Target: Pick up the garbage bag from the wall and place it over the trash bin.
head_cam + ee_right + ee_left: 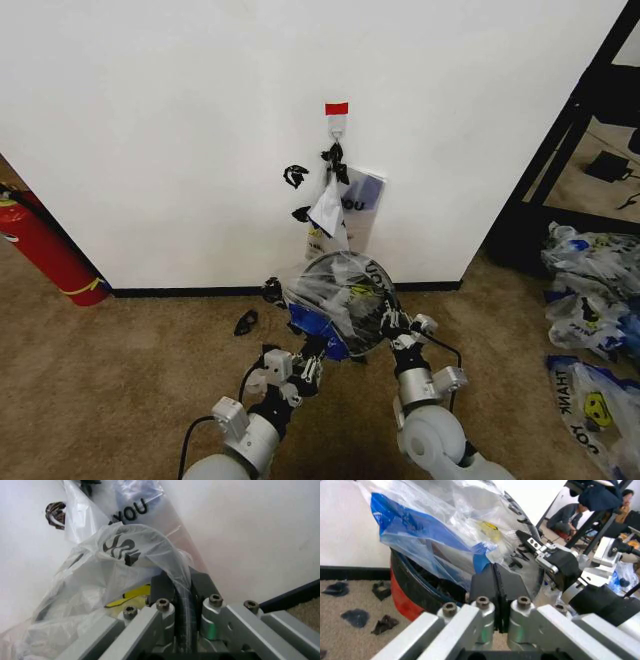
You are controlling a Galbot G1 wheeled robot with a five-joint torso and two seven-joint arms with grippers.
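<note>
Now, pincers: left pincer (495, 592) and right pincer (183, 592) each clamp the thin see-through blue-patched garbage bag (335, 295).
Risk: film slipping off the round black mesh trash bin (420, 588) rim.

Left claw (496, 588) pinching garbage bag (437, 532)

Beige carpet (130, 360) (black shelving (575, 130) right)

Head camera looks down at wall (200, 120); wrist cameras share close garbage bag (445, 536).
</note>
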